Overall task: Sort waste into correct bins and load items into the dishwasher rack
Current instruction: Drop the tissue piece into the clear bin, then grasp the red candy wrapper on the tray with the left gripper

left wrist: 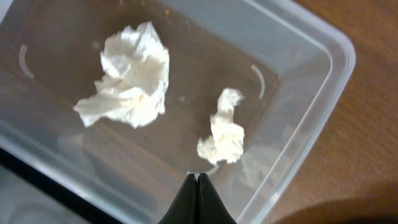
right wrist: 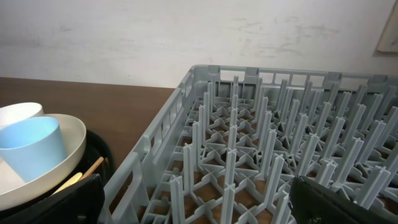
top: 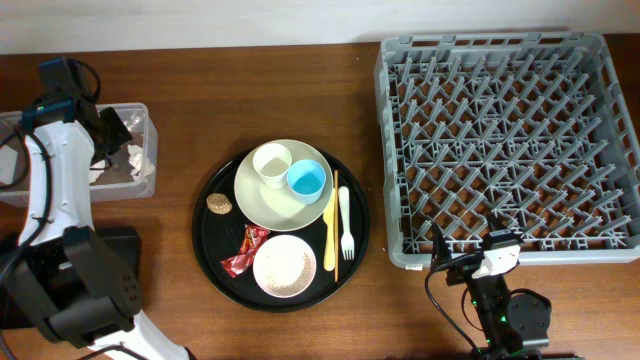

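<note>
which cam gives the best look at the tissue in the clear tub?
Left wrist: it looks straight down into the clear tub, with both crumpled tissue pieces lying unobstructed on its floor. Overhead shows only a white scrap at the tub's edge, the left arm hiding much of the tub. Right wrist doesn't show it.

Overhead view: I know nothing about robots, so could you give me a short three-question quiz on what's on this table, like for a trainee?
1. True or false: the dishwasher rack already holds dishes.
2. What lies in the clear tub? A) crumpled tissue B) red wrapper C) white fork
3. Fill in: the blue cup stands beside the cream cup on the pale ____.
Key: 1 false; 2 A; 3 plate.
</note>
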`<move>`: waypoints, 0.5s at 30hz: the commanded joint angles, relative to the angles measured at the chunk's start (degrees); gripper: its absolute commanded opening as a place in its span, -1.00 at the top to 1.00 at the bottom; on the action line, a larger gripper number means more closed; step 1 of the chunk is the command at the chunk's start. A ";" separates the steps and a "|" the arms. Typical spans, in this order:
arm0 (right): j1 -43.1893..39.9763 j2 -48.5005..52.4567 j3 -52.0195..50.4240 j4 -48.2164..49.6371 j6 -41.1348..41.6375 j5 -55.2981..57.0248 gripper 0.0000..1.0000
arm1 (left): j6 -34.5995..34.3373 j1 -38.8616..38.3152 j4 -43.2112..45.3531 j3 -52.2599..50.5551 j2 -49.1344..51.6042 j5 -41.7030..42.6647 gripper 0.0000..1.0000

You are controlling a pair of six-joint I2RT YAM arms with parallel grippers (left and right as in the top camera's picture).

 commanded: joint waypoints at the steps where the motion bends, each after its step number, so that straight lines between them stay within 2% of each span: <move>1: -0.04 -0.33 -0.26 -0.42 0.04 0.48 -0.97 | 1.66 0.61 0.50 0.70 0.70 0.07 1.00; 4: -0.04 -0.33 -0.26 -0.42 0.04 0.48 -0.97 | 1.62 0.57 -0.24 0.70 -0.85 3.67 0.99; 6: -0.04 -0.33 -0.26 -0.39 0.04 0.48 -0.97 | 1.53 0.57 -6.03 0.70 -4.96 14.80 0.99; 8: -0.04 -0.33 -0.26 -0.42 0.04 0.48 -0.97 | 1.40 0.55 -12.50 0.70 -7.48 20.50 1.00; 11: -0.04 -0.33 -0.26 -0.42 0.04 0.48 -0.97 | 1.70 -0.42 -26.97 0.11 -8.50 21.51 1.00; 15: -0.04 -0.33 -0.26 -0.42 0.04 0.48 -0.97 | 4.92 -6.67 -30.05 -5.35 -8.50 21.14 0.99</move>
